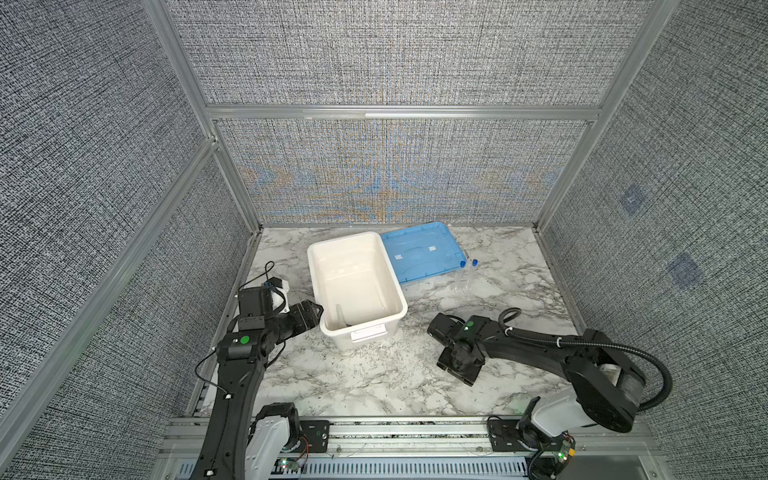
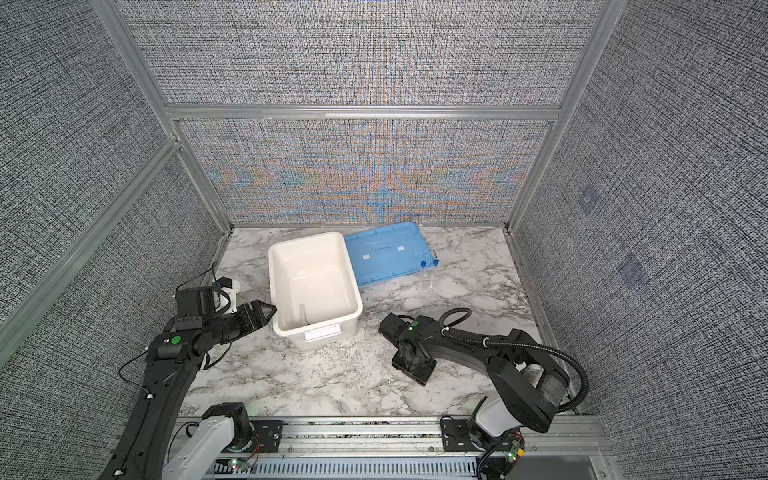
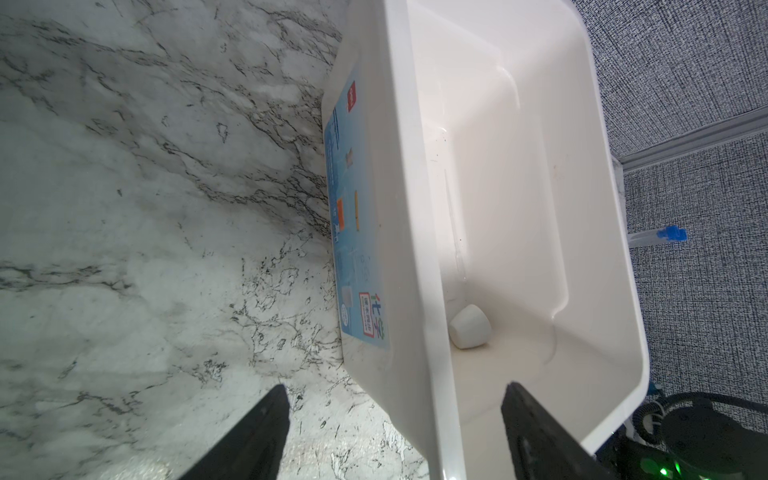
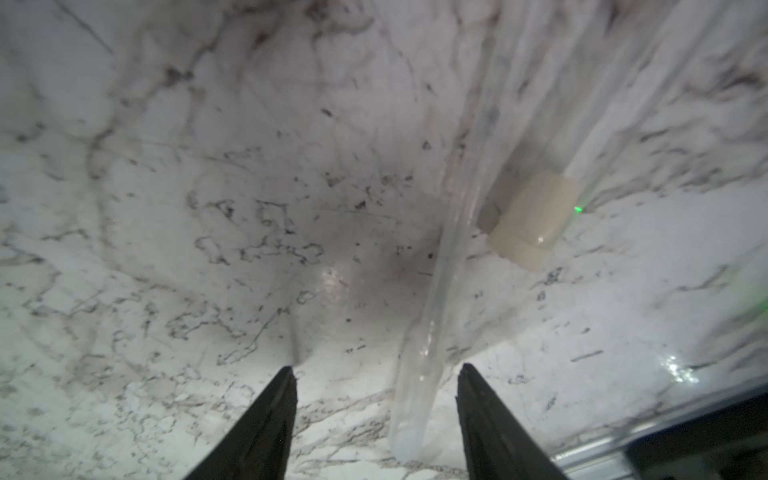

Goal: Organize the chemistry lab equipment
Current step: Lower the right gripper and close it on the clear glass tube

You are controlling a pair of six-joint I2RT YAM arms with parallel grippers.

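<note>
Two clear tubes with blue caps (image 1: 467, 277) (image 2: 428, 276) lie side by side on the marble, by the blue lid's near corner. My left gripper (image 1: 320, 309) (image 2: 272, 309) (image 3: 395, 385) is open and straddles the white tub's near left wall, one finger inside and one outside. A small whitish cup-shaped piece (image 3: 469, 326) rests in the tub. My right gripper (image 1: 459, 363) (image 2: 413, 361) (image 4: 377, 367) points down at the table, open. Another clear tube (image 4: 428, 332) lies between its fingers with a gap on each side. A whitish stopper-like piece (image 4: 525, 220) lies beside that tube.
The white tub (image 1: 345, 239) (image 2: 307, 237) (image 3: 415, 208) stands left of centre, a printed label on its outer wall. The flat blue lid (image 1: 419, 253) (image 2: 386, 253) lies behind it to the right. Fabric walls with metal frames close in three sides.
</note>
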